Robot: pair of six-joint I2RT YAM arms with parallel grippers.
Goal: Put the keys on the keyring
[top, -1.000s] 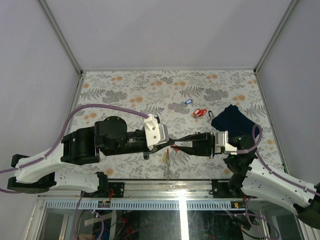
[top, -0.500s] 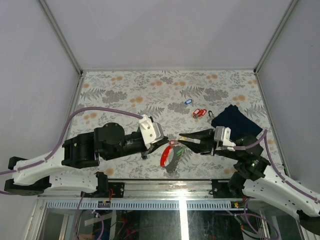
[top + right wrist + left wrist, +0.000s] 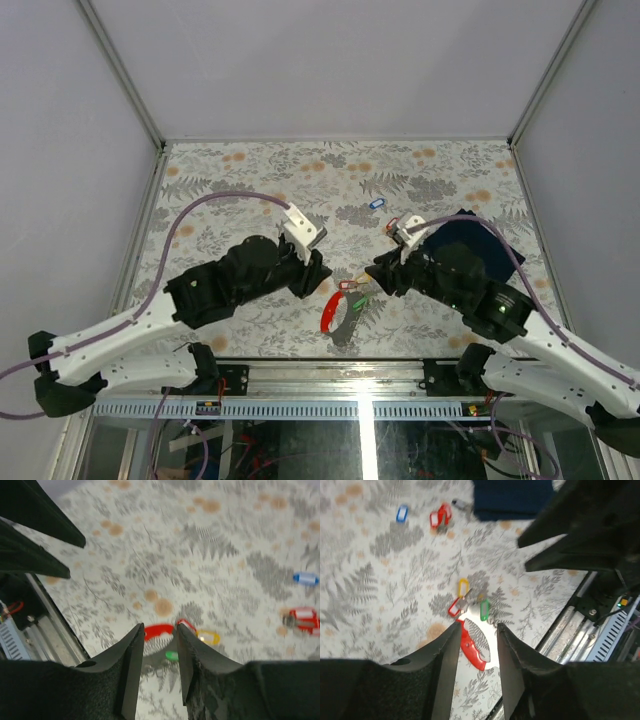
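The left hand [image 3: 478, 626] and right hand [image 3: 160, 627] hover slightly spread and empty above the red keyring [image 3: 330, 315], which rests unsupported on the surface [image 3: 230, 190]. Three tagged keys [image 3: 463, 602] touch its far end, apparently attached; loose keys [image 3: 398, 225] wait well beyond it.

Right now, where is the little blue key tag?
In the top view, the blue key tag lies on the table, just left of the red tags, near the dark cloth.

Lab test cell: white panel walls [image 3: 70, 120], aluminium frame posts [image 3: 121, 72], exposed wiring [image 3: 200, 440].
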